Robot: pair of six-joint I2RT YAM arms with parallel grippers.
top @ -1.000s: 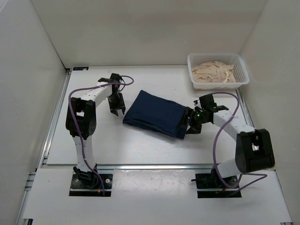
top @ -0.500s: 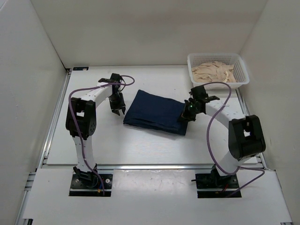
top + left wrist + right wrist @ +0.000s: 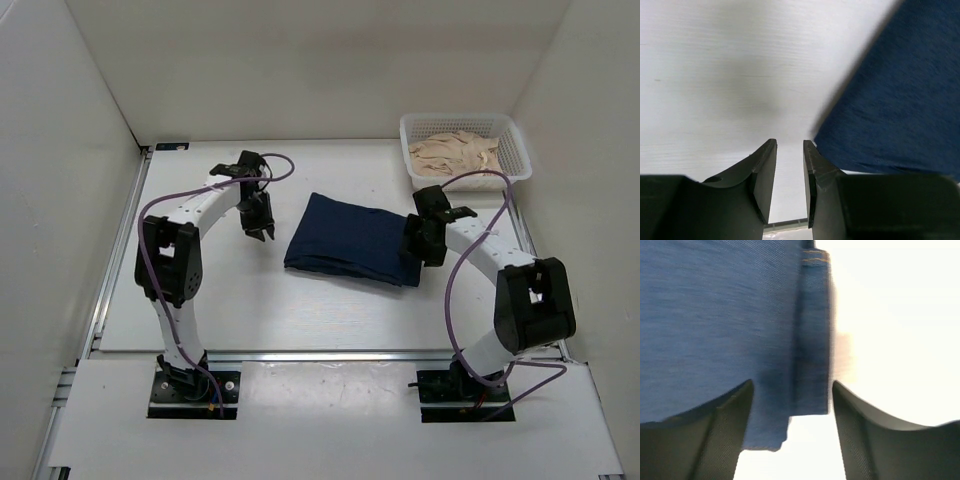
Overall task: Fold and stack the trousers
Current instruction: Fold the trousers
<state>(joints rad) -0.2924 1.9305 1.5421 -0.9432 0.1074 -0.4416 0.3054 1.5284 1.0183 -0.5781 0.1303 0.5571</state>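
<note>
The trousers (image 3: 350,238) lie folded into a dark navy rectangle in the middle of the table. My left gripper (image 3: 266,230) hangs just off their left edge, its jaws only a narrow gap apart with nothing between them. In the left wrist view (image 3: 790,146) the denim (image 3: 900,100) fills the right side, beside the right finger. My right gripper (image 3: 414,250) is at the trousers' right edge. In the right wrist view (image 3: 792,386) it stands wide open, straddling a stitched corner of the denim (image 3: 715,315), without closing on it.
A white mesh basket (image 3: 515,150) holding beige cloth (image 3: 455,155) stands at the back right corner. White walls enclose the table on three sides. A metal rail (image 3: 300,355) runs along the near edge.
The folded trousers have slid to the right and turned slightly. My right gripper moved toward the back and then right along their edge. My left gripper followed to the right.
</note>
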